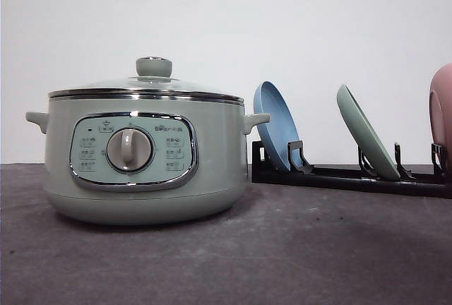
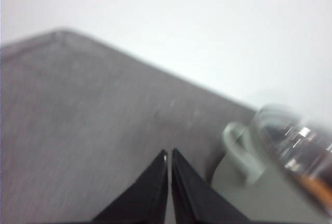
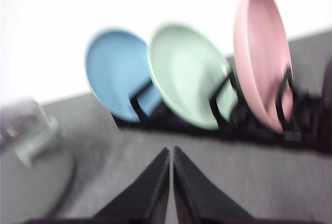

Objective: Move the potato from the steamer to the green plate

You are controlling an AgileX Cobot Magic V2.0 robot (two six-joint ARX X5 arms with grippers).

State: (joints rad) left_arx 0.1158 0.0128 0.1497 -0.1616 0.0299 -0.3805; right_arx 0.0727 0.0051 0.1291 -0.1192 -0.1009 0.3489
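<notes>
The pale green steamer [image 1: 145, 157] stands on the left of the table with its knobbed glass lid [image 1: 152, 82] on. In the left wrist view its side handle [image 2: 236, 149] and lid edge [image 2: 290, 136] show blurred, with an orange-brown patch [image 2: 316, 187] under the glass that may be the potato. The green plate [image 1: 367, 132] leans upright in a black rack [image 1: 349, 178]. It also faces the right wrist camera [image 3: 189, 73]. My left gripper [image 2: 169, 154] is shut over bare table beside the steamer. My right gripper [image 3: 171, 151] is shut, short of the rack.
A blue plate [image 1: 275, 125] leans in the rack left of the green one, and a pink dish [image 1: 442, 111] stands at the rack's right end. The dark grey table [image 1: 304, 248] spreads in front of the steamer and rack. A white wall rises behind.
</notes>
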